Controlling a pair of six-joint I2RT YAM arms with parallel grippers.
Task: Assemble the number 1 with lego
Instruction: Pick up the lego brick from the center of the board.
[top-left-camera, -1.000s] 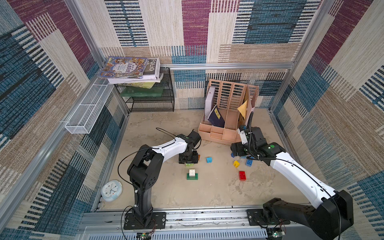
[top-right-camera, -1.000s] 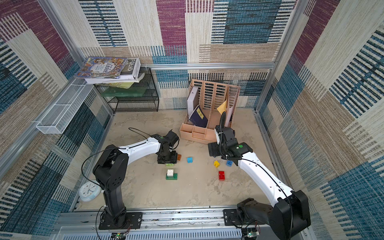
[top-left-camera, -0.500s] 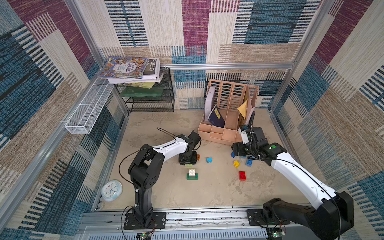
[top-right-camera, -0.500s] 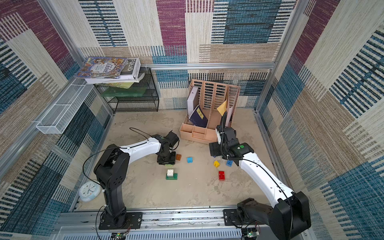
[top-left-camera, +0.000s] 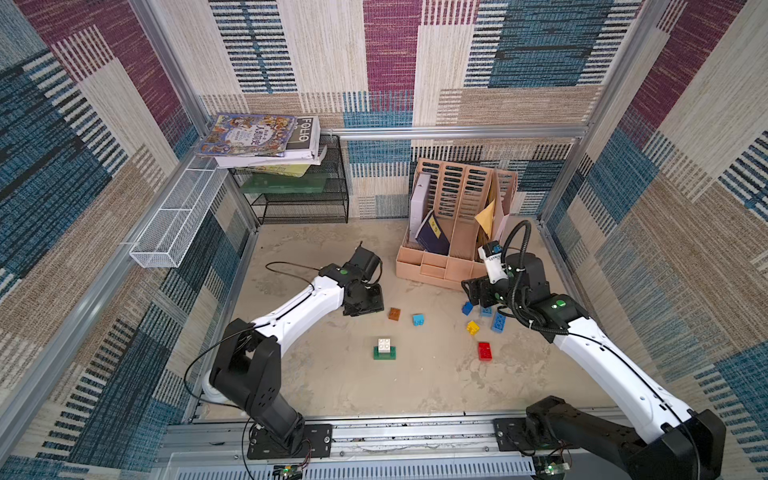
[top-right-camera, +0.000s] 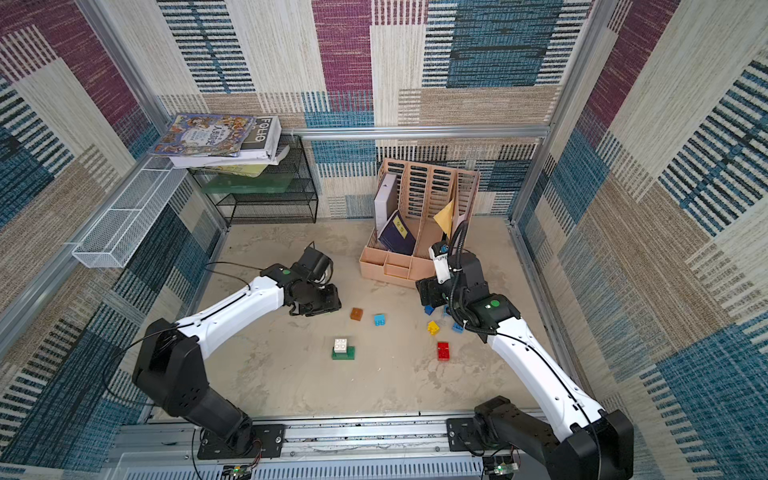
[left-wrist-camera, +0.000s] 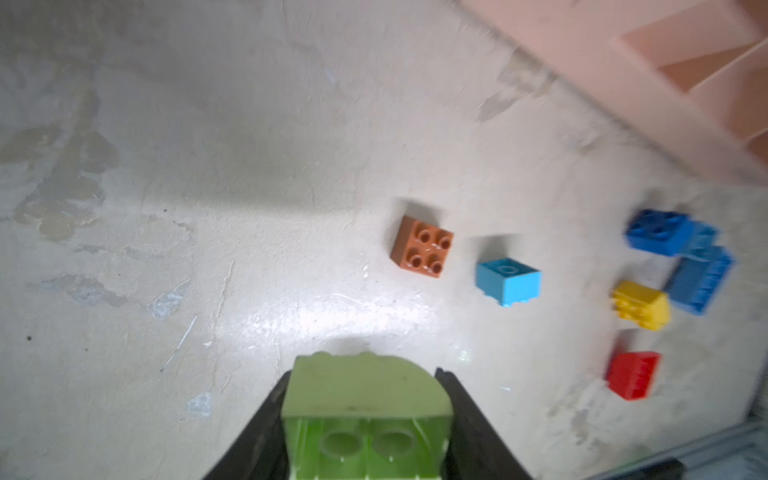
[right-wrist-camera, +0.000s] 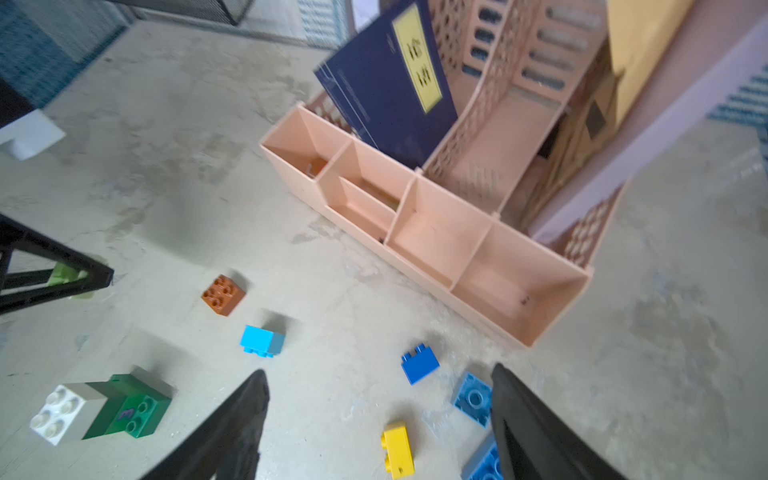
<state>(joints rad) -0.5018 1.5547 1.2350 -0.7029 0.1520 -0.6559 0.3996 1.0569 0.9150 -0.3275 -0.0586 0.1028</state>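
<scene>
My left gripper is shut on a lime lego brick, its hollow underside towards the camera; in a top view the left gripper hides it. On the floor lie a brown brick, a light blue one, a dark blue one, a yellow one, a longer blue one and a red one. A cream brick sits on a dark green brick. My right gripper hangs open above the blue and yellow bricks, holding nothing.
A peach file organiser with books stands just behind the right gripper. A black wire shelf with stacked books is at the back left. A white wire basket hangs on the left wall.
The left gripper has closed on the lime brick and lifted it off the floor. The right gripper's jaws have narrowed slightly; its arm has risen a little and tilted.
</scene>
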